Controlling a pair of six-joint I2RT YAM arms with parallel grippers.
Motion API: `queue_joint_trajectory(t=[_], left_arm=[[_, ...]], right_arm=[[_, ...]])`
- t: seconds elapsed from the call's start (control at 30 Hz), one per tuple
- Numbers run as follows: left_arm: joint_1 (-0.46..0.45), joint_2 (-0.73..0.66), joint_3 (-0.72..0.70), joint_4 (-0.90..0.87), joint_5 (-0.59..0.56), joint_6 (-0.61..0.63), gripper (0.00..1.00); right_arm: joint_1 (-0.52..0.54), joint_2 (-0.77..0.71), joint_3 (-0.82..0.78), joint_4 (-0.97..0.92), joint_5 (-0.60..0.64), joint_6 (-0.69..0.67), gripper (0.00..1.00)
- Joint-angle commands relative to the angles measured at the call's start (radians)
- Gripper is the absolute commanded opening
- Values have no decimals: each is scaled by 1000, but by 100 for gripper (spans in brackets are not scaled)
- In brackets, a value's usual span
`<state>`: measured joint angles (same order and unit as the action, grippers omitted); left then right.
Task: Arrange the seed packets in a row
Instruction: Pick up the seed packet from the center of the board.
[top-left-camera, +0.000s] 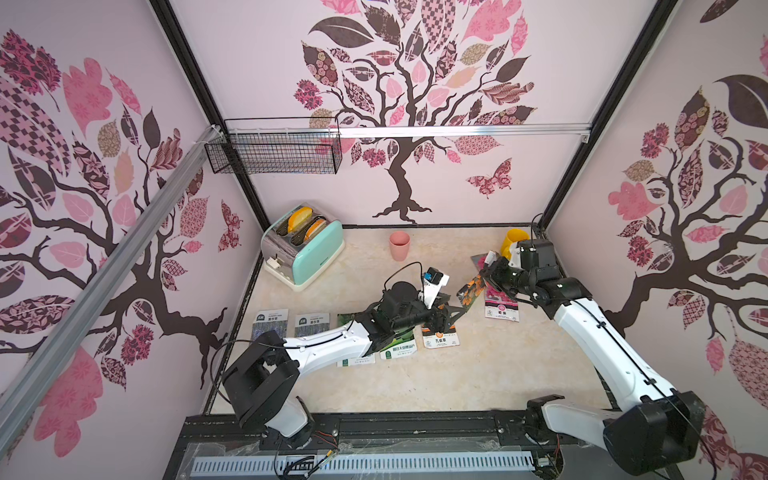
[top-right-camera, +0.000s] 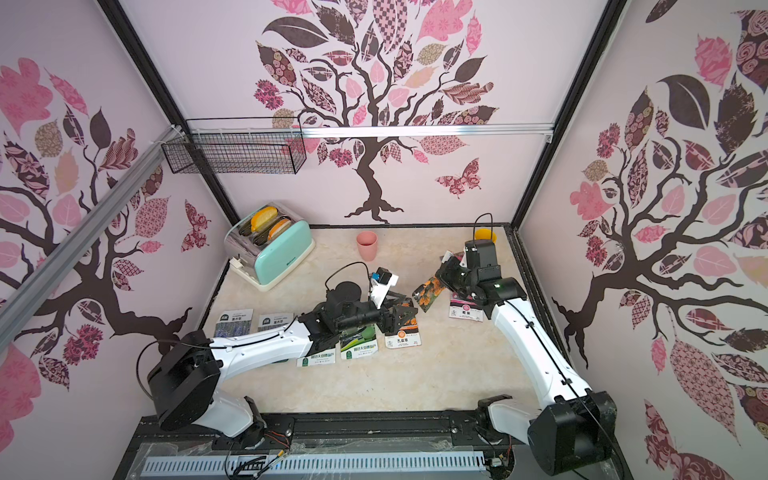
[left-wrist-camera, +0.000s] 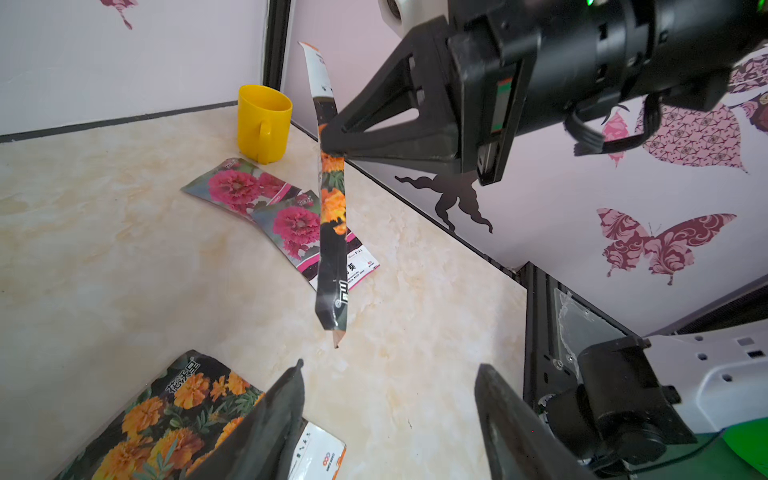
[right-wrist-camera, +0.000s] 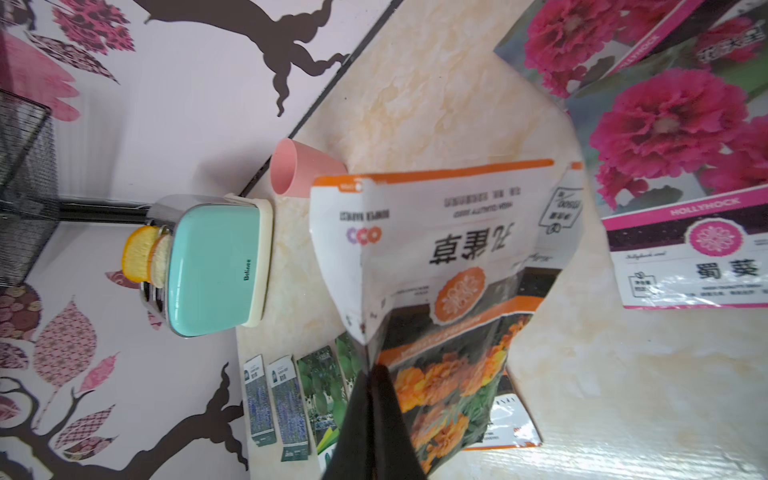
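My right gripper (top-left-camera: 484, 276) is shut on an orange marigold seed packet (top-left-camera: 471, 291), which hangs tilted above the table; the right wrist view shows its fingertips (right-wrist-camera: 374, 376) pinching the packet's (right-wrist-camera: 449, 270) edge. My left gripper (left-wrist-camera: 390, 374) stands open and empty well above the table, beside a second marigold packet (left-wrist-camera: 166, 419) lying flat. In a top view, two lavender packets (top-left-camera: 269, 322), two green gourd packets (top-left-camera: 398, 351) and that marigold packet (top-left-camera: 441, 337) lie side by side under the left arm. Two magenta packets (left-wrist-camera: 270, 199) overlap near the right wall.
A mint toaster (top-left-camera: 303, 249) holding bread stands at the back left. A pink cup (top-left-camera: 400, 245) is at the back middle and a yellow cup (left-wrist-camera: 264, 122) in the back right corner. A wire basket (top-left-camera: 274, 151) hangs on the back wall.
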<state>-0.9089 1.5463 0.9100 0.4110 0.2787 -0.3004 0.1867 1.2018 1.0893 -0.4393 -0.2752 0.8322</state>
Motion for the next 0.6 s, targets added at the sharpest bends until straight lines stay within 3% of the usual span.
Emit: queue_joint_trajectory(t=[0.0, 0.17, 0.4, 0.47, 0.5, 0.57], left_arm=[[-2, 17, -2, 59, -28, 78, 68], [-1, 83, 34, 67, -52, 117, 68], [22, 185, 89, 150, -178, 147, 64], [51, 197, 97, 178, -172, 127, 52], [68, 199, 103, 190, -155, 117, 40], [92, 189, 112, 190, -131, 101, 6]], right_arm=[[-4, 2, 35, 45, -64, 49, 0], [-4, -17, 15, 73, -105, 80, 0], [-4, -59, -13, 85, -154, 111, 0], [-4, -74, -23, 78, -158, 112, 0], [-5, -83, -31, 77, -157, 110, 0], [-4, -96, -50, 76, -158, 106, 0]])
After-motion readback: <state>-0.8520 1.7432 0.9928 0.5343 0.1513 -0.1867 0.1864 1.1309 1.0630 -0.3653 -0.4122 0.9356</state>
